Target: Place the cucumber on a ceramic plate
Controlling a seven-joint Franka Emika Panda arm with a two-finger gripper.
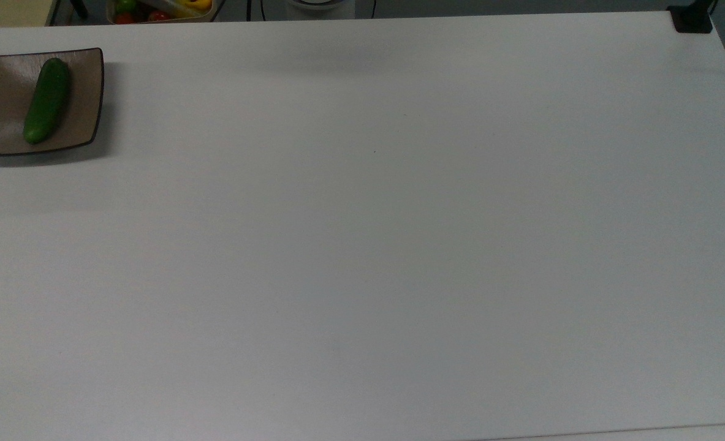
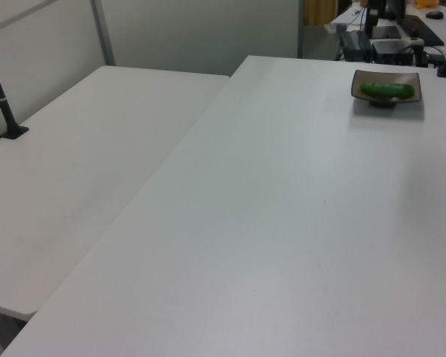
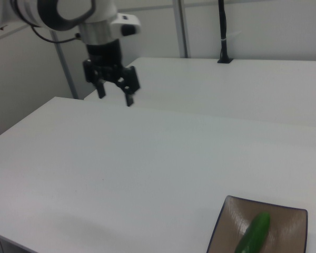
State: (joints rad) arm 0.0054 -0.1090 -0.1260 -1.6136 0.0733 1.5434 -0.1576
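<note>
The dark green cucumber [image 1: 46, 100] lies loose on the square taupe-brown ceramic plate [image 1: 3, 122] at the top view's far left. The left view has the cucumber [image 2: 387, 90] and plate [image 2: 360, 78] at the far right end of the table. In the right view the cucumber [image 3: 253, 235] rests diagonally on the plate [image 3: 226, 221] at the bottom right. My gripper [image 3: 115, 97] hangs high above the table in the right view's upper left, far from the plate, open with nothing between its fingers.
A bin of colourful produce [image 1: 160, 9] sits beyond the table's far edge in the top view. A black camera mount [image 1: 692, 18] stands at the top view's upper right corner. A second white table [image 2: 74, 171] adjoins on the left view's left.
</note>
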